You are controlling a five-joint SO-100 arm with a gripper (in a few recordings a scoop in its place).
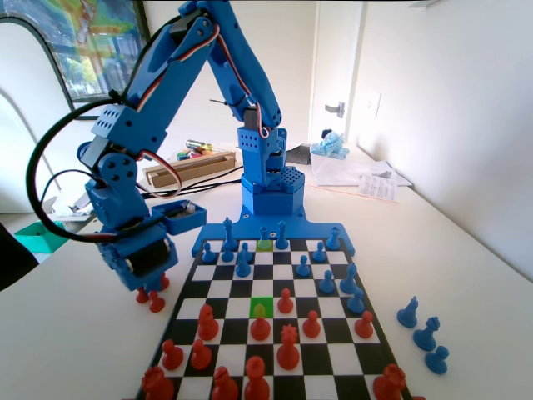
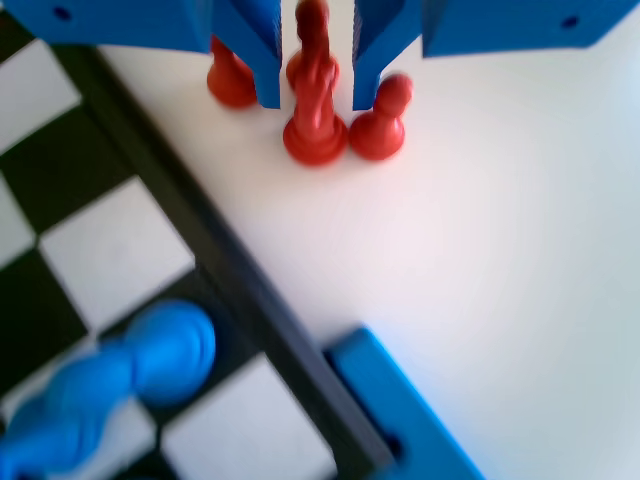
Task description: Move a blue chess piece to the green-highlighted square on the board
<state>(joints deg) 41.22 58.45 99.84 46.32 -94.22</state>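
Red piece (image 2: 316,100) between open fingers (image 2: 258,50) (off-board).

Glossy plastic red pieces (image 2: 317,120), smooth matt blue plastic gripper (image 2: 316,75), satin chequered board (image 1: 275,333), smooth white table (image 2: 480,250).

The blue plastic SO-100 arm (image 1: 241,108) folds over from its base and reaches down past the left edge in the fixed view. Its 2-finger blue gripper (image 2: 315,75) hangs low, its 2 jaws parted with a narrow gap between the fingers (image 2: 255,45).
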